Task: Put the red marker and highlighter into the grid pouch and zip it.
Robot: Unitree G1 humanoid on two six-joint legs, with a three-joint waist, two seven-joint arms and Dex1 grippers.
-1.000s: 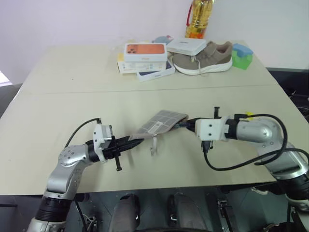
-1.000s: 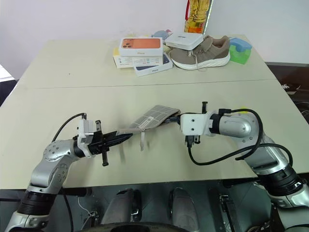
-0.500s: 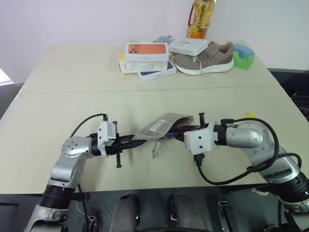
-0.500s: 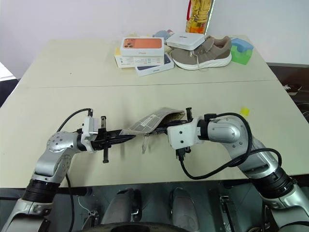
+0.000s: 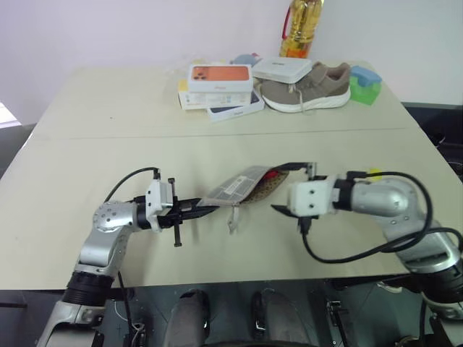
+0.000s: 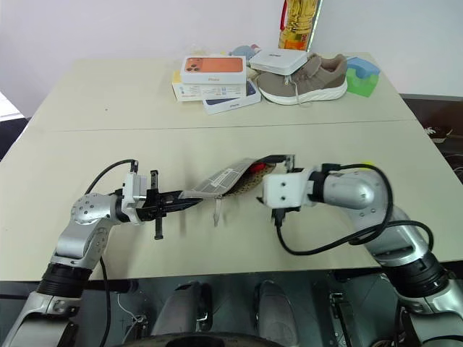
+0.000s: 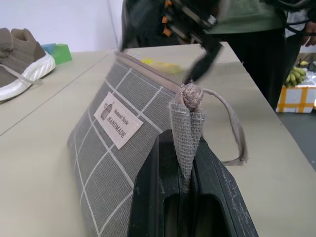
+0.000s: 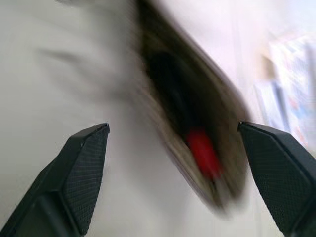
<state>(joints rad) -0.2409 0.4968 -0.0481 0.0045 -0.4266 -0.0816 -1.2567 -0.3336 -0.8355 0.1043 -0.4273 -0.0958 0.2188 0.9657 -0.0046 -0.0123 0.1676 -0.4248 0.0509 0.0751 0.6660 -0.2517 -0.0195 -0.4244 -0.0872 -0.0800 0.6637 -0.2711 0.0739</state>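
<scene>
The grid pouch (image 5: 244, 185) hangs above the table (image 5: 108, 144) between the two arms, its left corner pinched in the left gripper (image 5: 205, 210), whose jaws are clamped tight on a tab of the fabric. The pouch rises from that grip toward the right and far side, its mouth gaping at the right end. The red marker (image 5: 271, 173) sits in that mouth, a red end showing at the opening. The right gripper (image 5: 291, 189) is just right of the mouth, its jaws spread wide and holding nothing. The highlighter (image 5: 373, 173) lies on the table as a small yellow spot beyond the right forearm, well apart from the pouch.

The left wrist view shows closer what the head views also show: the white label patch (image 7: 117, 120) on the grey gridded side, and the knotted cord loop (image 7: 232, 129) trailing from the pinched tab. The right wrist view looks straight into the dark open pouch, the red tip (image 8: 203, 152) inside, with both black fingertips (image 8: 81, 168) far apart.

At the far side stand stacked phone boxes (image 5: 218, 88), a shoe (image 5: 305, 87) and a bottle (image 5: 299, 29).
</scene>
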